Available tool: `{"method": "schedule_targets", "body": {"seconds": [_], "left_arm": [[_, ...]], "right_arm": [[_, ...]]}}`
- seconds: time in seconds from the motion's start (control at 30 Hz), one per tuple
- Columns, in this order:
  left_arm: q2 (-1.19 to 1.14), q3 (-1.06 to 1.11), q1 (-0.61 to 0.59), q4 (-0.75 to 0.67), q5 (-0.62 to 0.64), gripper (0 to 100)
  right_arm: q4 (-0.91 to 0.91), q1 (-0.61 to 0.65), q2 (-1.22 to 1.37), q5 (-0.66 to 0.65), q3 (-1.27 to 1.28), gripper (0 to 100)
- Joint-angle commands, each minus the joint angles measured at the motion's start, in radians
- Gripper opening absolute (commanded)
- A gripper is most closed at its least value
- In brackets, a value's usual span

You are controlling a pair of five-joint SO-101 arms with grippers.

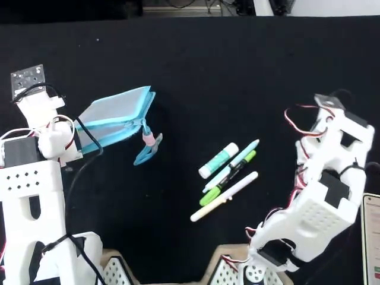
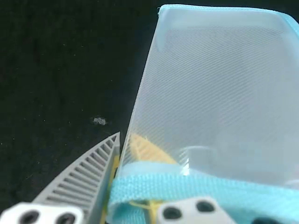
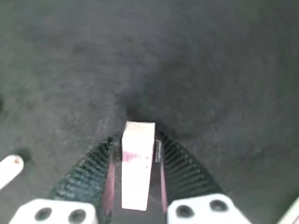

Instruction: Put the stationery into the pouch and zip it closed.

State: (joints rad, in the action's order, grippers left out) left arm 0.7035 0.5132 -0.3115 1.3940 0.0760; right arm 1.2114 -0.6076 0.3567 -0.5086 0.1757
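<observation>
A light blue mesh pouch [image 1: 116,114] is held tilted at the left of the table, its zip pull with a pink and blue tag [image 1: 148,147] hanging toward the middle. My left gripper [image 2: 128,145] is shut on the pouch's blue fabric edge [image 2: 196,189]. On the black mat lie a white and green glue stick [image 1: 218,160], a light blue pen [image 1: 233,164], a green and black marker [image 1: 228,179] and a white pen [image 1: 224,196]. My right gripper [image 3: 138,140] is shut on a small white eraser [image 3: 136,163] with a pink mark, just above the mat.
The right arm [image 1: 323,196] stands folded at the right of the pens. A white pen end [image 3: 7,170] shows beside the right gripper. A phone with a lit white screen [image 1: 373,237] lies at the right edge. Black mat [image 1: 225,71] covers the far side.
</observation>
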Motion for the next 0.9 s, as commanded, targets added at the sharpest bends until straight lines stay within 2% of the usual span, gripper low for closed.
{"method": "schedule_targets", "body": {"seconds": [0.0, 0.07, 0.17, 0.33, 0.43, 0.73, 0.87], "left_arm": [[0.008, -0.001, -0.024, -0.003, 0.015, 3], [0.006, 0.001, -0.024, -0.005, 0.015, 3], [0.006, 0.001, -0.024, -0.005, 0.015, 3], [0.006, 0.015, -0.021, -0.006, 0.015, 3], [0.006, 0.015, -0.019, -0.006, 0.015, 3], [0.006, 0.015, -0.022, -0.006, 0.015, 3], [0.006, 0.015, -0.022, -0.006, 0.015, 3]], "right_arm": [[-0.063, 0.012, -0.113, -0.338, -0.018, 1.0], [-0.098, -0.003, -0.11, -0.434, -0.016, 1.1], [-0.112, -0.002, -0.081, -0.466, -0.021, 2.5], [-0.078, -0.006, -0.039, -0.465, -0.022, 21.2], [-0.083, -0.006, -0.025, -0.456, -0.024, 20.4], [-0.107, -0.003, -0.024, -0.308, -0.039, 19.4], [-0.114, -0.002, -0.019, -0.298, -0.027, 16.2]]}}
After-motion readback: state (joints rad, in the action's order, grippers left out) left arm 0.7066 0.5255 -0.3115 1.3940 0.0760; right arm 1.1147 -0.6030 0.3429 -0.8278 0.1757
